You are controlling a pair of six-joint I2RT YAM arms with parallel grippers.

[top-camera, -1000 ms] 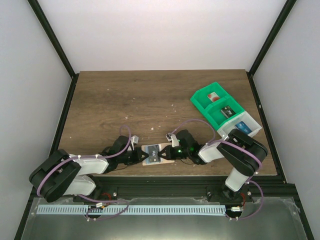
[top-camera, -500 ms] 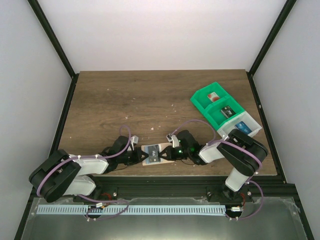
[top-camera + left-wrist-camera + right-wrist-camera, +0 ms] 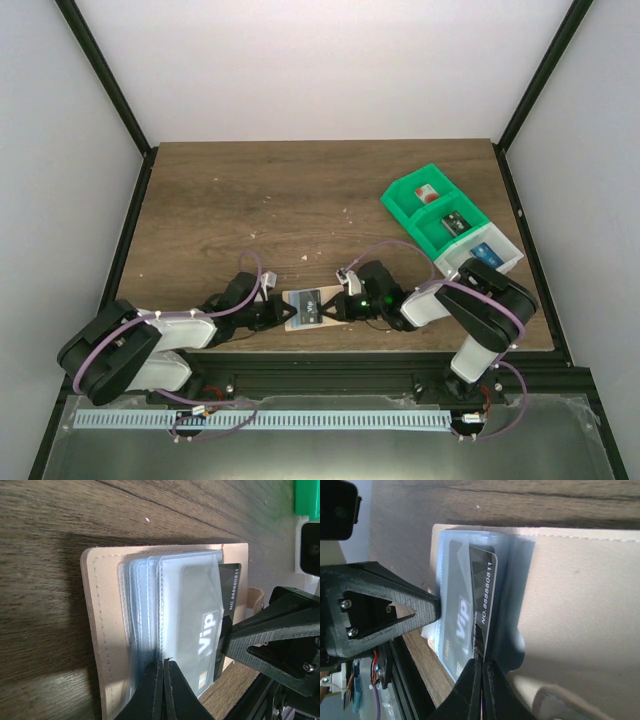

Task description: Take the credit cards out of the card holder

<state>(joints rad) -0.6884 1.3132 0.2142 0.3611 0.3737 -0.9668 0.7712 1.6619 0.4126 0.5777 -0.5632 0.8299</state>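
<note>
The tan card holder (image 3: 296, 310) lies open near the table's front edge, between my two grippers. In the left wrist view, my left gripper (image 3: 163, 661) is shut on the edge of the pale blue-grey pockets (image 3: 145, 605) of the card holder (image 3: 102, 630). A dark card marked "VIP" (image 3: 231, 587) sticks partly out of the front pocket. In the right wrist view, my right gripper (image 3: 481, 661) is shut on the edge of that dark card (image 3: 482, 580), over the card holder (image 3: 580, 605). I cannot make out a second card in the pockets.
A green-and-white compartment tray (image 3: 402, 203) holding a few cards stands at the back right. The table's front edge runs just below the holder. In the top view, the left gripper (image 3: 280, 312) and right gripper (image 3: 335, 308) face each other closely.
My right gripper has shifted slightly to the right with the dark card, which shows a little more outside the pocket. The left gripper has stayed in place.
</note>
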